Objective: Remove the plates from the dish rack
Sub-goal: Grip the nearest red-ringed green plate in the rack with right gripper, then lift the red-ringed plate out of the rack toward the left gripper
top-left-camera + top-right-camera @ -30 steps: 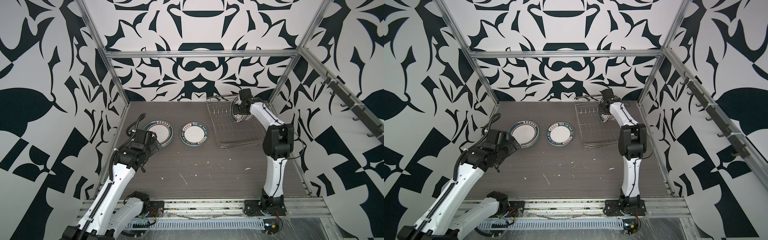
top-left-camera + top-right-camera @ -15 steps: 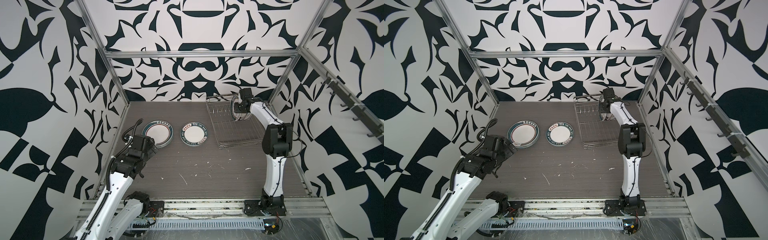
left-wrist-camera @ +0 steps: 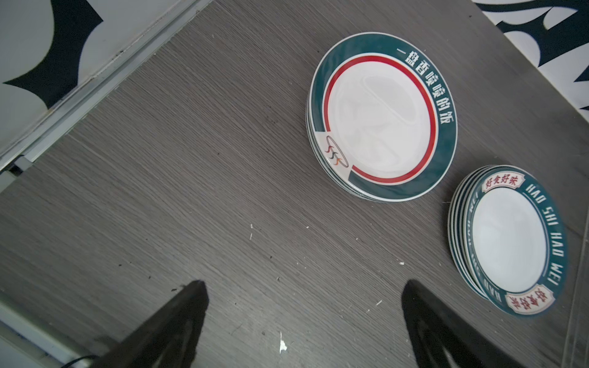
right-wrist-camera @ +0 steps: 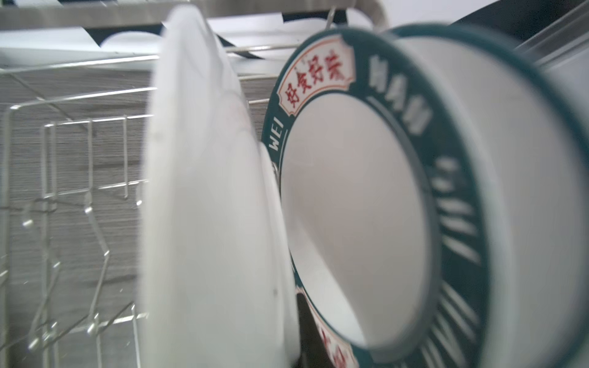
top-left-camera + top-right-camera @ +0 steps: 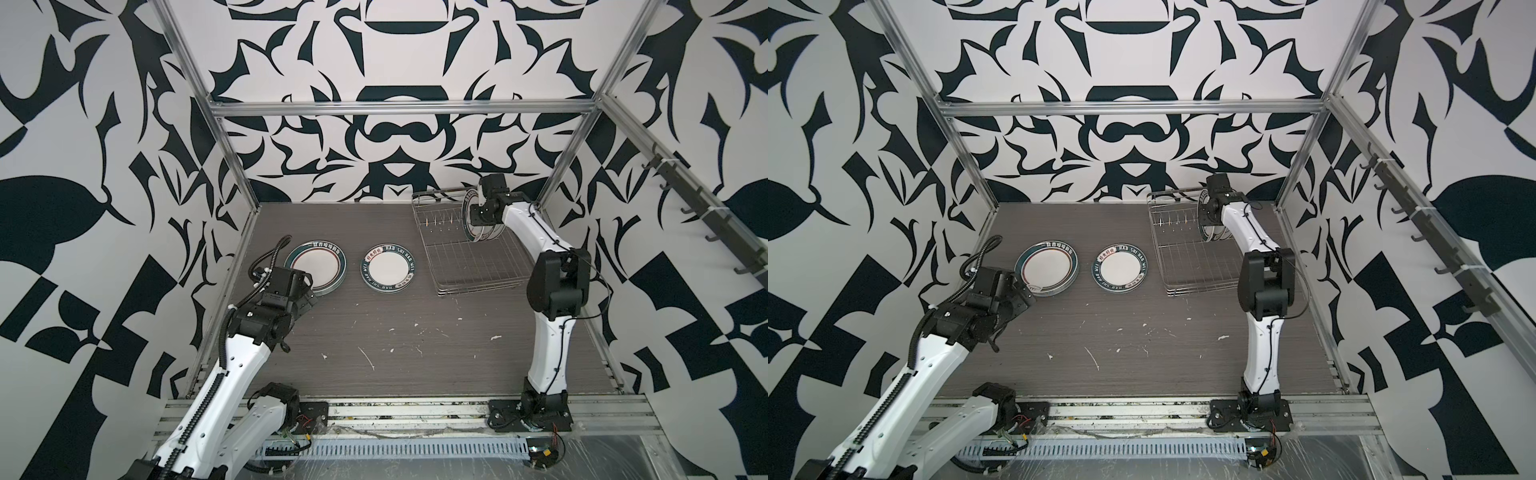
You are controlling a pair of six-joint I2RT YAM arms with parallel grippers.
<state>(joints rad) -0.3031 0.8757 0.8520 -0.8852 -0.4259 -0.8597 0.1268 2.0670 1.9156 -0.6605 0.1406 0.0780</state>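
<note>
Plates [image 5: 478, 235] stand on edge at the back right of the dish rack [image 5: 469, 266].

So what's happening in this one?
Two arms are unloading a dish rack. The right end effector is shut, apparently on the rim of an upright plate, one of a few standing at the rack's far end. The left end effector hangs open over the bare table, near two stacks already laid flat: the larger-plate stack and the smaller-plate stack.
</note>
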